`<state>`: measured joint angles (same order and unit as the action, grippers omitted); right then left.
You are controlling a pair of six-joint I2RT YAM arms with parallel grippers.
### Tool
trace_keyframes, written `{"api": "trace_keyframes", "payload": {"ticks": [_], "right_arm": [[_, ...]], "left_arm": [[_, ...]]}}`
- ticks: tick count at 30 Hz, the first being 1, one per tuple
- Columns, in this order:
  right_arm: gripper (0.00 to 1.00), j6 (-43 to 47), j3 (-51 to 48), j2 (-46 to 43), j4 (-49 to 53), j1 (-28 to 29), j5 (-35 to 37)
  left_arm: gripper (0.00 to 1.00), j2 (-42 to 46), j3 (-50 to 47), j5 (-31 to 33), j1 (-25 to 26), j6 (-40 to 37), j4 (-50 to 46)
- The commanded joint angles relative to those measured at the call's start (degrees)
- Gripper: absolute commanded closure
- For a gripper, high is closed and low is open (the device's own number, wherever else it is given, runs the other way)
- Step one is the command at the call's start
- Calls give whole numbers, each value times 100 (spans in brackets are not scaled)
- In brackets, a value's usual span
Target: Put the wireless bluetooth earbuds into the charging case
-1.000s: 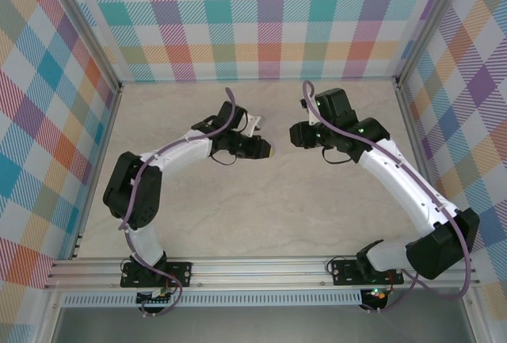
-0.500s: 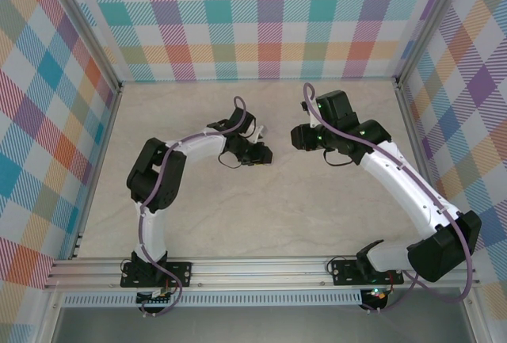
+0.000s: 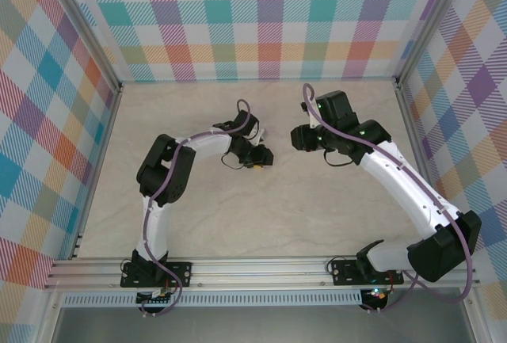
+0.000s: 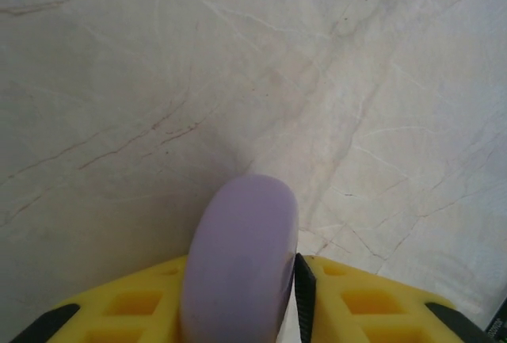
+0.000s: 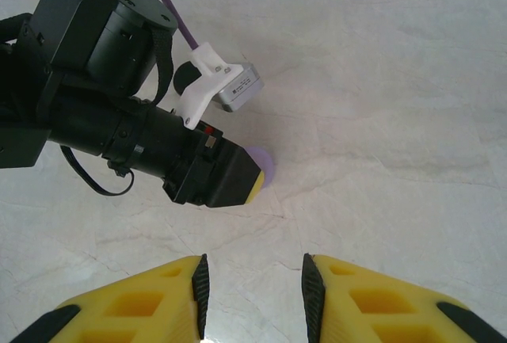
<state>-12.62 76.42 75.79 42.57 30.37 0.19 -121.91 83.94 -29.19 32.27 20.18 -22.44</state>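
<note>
The charging case is a pale lilac disc standing on edge between my left gripper's yellow fingers. It leans on the left finger, and a thin gap shows at the right pad. In the right wrist view the case peeks past the left gripper's tip, low over the marble. From above, the left gripper points right at mid-table. My right gripper is open with bare table between its pads, and it hangs just right of the left one. The earbuds are out of view.
The pale marble tabletop spreads in front of both grippers. Plaid walls close off the back and both sides. An aluminium rail runs along the near edge by the arm bases.
My left arm has folded in, its elbow moving right, and carried the case down toward the table. Its jaws have eased apart. The right arm has held still.
</note>
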Motion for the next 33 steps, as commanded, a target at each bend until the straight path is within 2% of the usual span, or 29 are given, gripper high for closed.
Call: {"api": "trace_keyframes", "payload": {"ticks": [1,3,9,25,33], "right_arm": [[61,124,-101,-124,89,28,-54],[61,120,-117,-135,81,22,-41],[61,126,-136,-135,59,22,-44],[60,111,-265,-178,-19,17,146],[48,12,-730,-375,-345,-100,703]], "left_arm": [[60,-134,84,115,43,9,-237],[53,-140,96,194,44,-51,-327],[40,-47,105,478,44,-217,-539],[35,718,-183,1394,38,-623,-951],[34,1638,-570,1899,12,-726,-947]]}}
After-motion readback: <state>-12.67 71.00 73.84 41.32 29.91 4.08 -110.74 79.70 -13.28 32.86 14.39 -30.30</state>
